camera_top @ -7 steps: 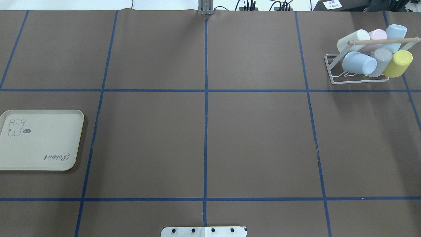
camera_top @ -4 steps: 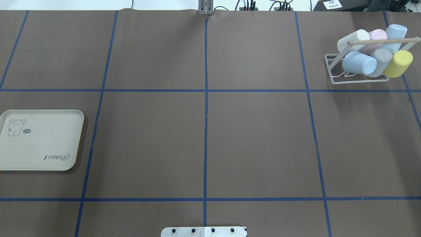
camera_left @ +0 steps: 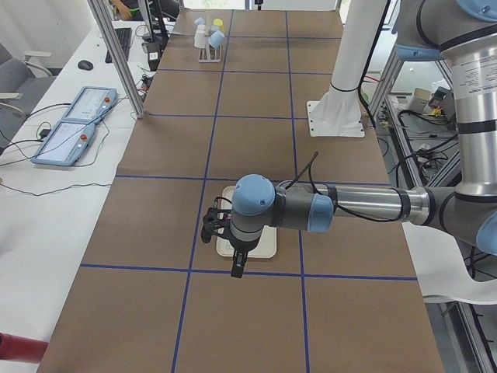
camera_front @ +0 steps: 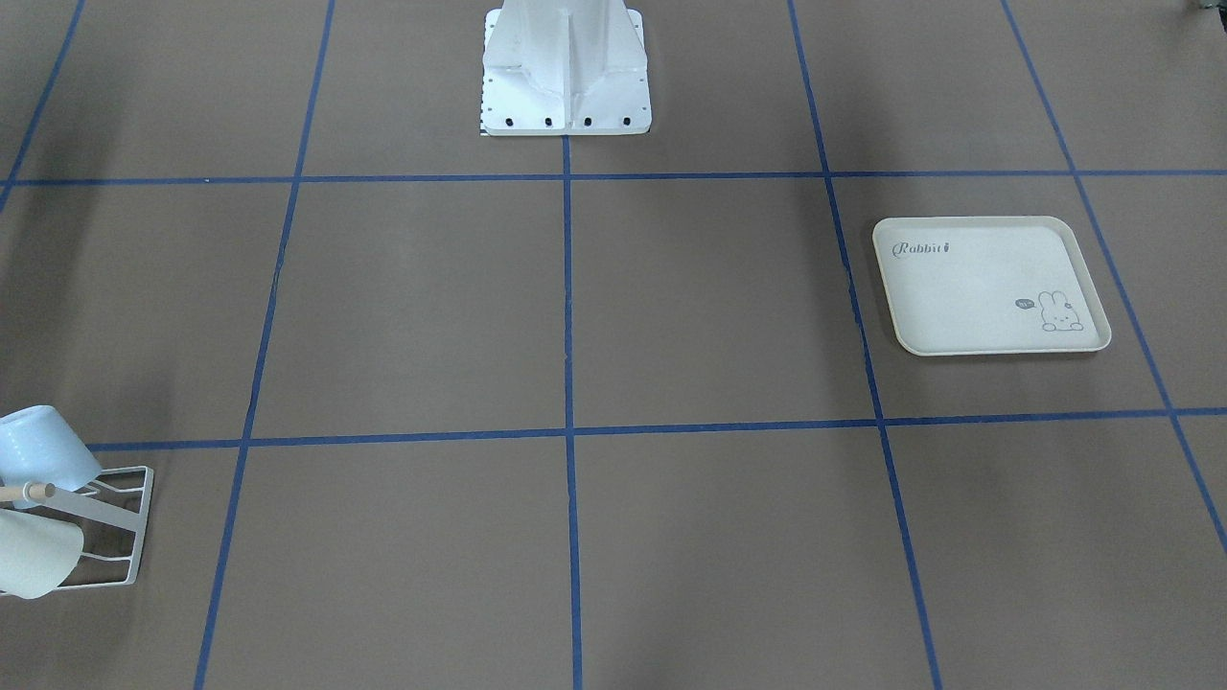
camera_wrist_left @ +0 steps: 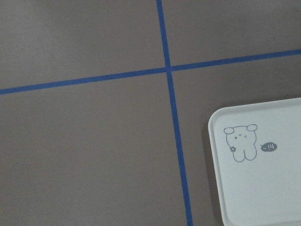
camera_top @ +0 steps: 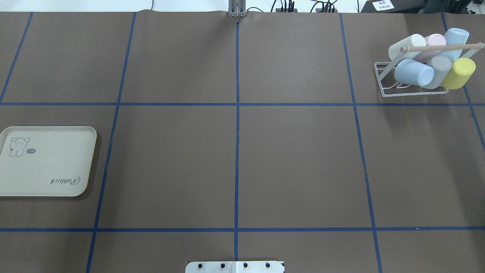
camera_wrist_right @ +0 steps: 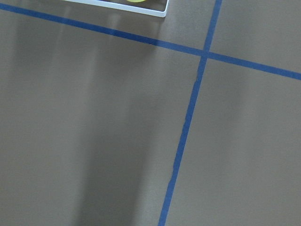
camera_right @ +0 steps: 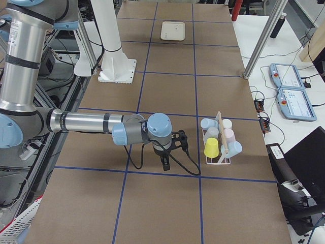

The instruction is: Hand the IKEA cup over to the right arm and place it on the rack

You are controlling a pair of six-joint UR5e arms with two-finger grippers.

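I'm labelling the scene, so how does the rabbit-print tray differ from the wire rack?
The tray is a flat, solid cream panel; the rack is an open white wire frame. The tray holds nothing; the rack carries six cups. The tray lies on the robot's left, the rack far right. Both rest on the brown table.

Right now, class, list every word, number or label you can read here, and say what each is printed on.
"Rabbit": script in a corner of the cream tray.
"-14", apparently: in the dark speech bubble printed on that tray.
Too small to read: the white label at the overhead view's top right.
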